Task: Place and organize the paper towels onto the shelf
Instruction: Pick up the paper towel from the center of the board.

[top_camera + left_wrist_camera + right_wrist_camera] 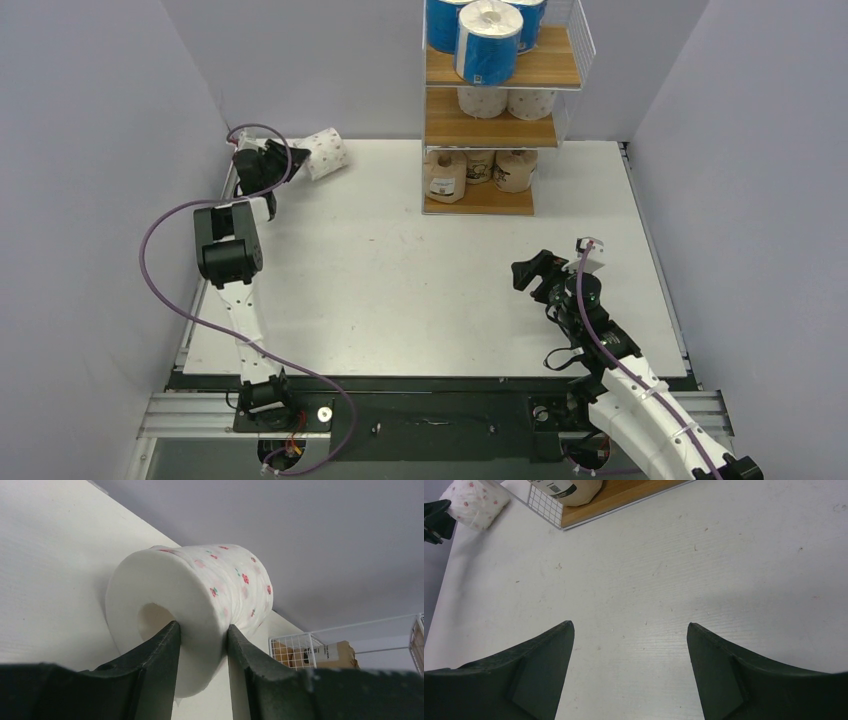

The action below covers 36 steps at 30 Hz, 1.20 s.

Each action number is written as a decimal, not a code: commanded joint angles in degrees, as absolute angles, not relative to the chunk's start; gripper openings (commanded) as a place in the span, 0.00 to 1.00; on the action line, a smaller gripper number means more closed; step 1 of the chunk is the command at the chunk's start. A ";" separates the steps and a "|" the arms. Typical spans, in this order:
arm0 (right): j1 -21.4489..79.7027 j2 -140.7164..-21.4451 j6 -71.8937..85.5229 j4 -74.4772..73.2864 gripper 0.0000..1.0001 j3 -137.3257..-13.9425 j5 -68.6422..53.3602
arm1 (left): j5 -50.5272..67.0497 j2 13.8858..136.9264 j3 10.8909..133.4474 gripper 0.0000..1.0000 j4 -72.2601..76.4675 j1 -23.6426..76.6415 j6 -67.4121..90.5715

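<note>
A white paper towel roll with pink dots (325, 153) (200, 590) lies on its side at the table's far left. My left gripper (297, 158) (202, 626) is shut on its wall, one finger inside the core hole and the other outside. The shelf (545, 65) stands at the far middle, with blue rolls (488, 42) on top, white rolls (482, 101) in the middle and brown rolls (446, 176) at the bottom. My right gripper (525, 272) (630, 625) hangs open over bare table near the right, nothing between its fingers.
Grey walls close in the table (400, 280) on the left, back and right. In the right wrist view the shelf's bottom board (624, 492) and a brown roll (574, 490) show at the top, the dotted roll (476, 500) at top left.
</note>
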State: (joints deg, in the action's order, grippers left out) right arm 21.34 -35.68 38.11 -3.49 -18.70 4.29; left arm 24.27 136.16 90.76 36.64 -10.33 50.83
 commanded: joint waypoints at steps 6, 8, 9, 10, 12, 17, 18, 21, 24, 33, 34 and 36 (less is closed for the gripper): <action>21.00 -34.16 37.43 -1.41 0.78 -19.06 4.31 | 26.91 120.62 83.97 0.18 43.49 -10.20 53.97; 20.98 -33.64 37.51 -1.41 0.78 -19.18 4.27 | 27.50 117.73 82.62 0.16 41.08 -9.71 52.93; 21.04 -33.47 37.47 -1.41 0.78 -19.23 4.12 | 27.64 116.61 81.67 0.15 40.05 -9.51 52.48; 20.94 -33.20 37.52 -1.41 0.78 -19.20 4.08 | 27.81 114.36 81.13 0.14 38.16 -9.06 51.29; 20.96 -32.63 37.58 -1.48 0.78 -19.16 3.85 | 27.81 110.76 79.10 0.13 35.34 -8.17 49.64; 21.01 -31.53 37.86 -1.49 0.78 -18.82 3.09 | 24.96 101.42 71.65 0.13 31.48 -5.26 47.58; 20.96 -31.50 37.96 -1.49 0.78 -18.82 3.00 | 24.39 98.66 69.90 0.13 29.91 -3.64 46.88; 21.02 -31.47 38.22 -1.69 0.78 -19.28 2.70 | 19.88 92.04 66.36 0.13 24.97 1.36 43.34; 21.03 -31.26 38.32 -2.35 0.78 -19.72 2.51 | 15.18 83.72 64.75 0.13 14.94 8.23 34.05; 21.25 -28.58 38.40 -4.55 0.77 -20.10 2.60 | -2.45 63.67 62.02 0.13 -5.71 28.53 18.03; 21.24 -28.39 38.41 -4.74 0.78 -20.25 2.63 | -3.82 62.73 61.58 0.13 -8.33 30.48 17.19; 21.31 -28.10 38.29 -5.54 0.79 -20.54 2.68 | -8.13 60.51 60.84 0.12 -11.65 35.86 15.51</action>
State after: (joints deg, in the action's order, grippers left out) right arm 21.34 -29.23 38.20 -5.19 -18.70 2.72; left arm 2.68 64.84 61.95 -3.70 28.75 22.94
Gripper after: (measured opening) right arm 0.778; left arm 0.312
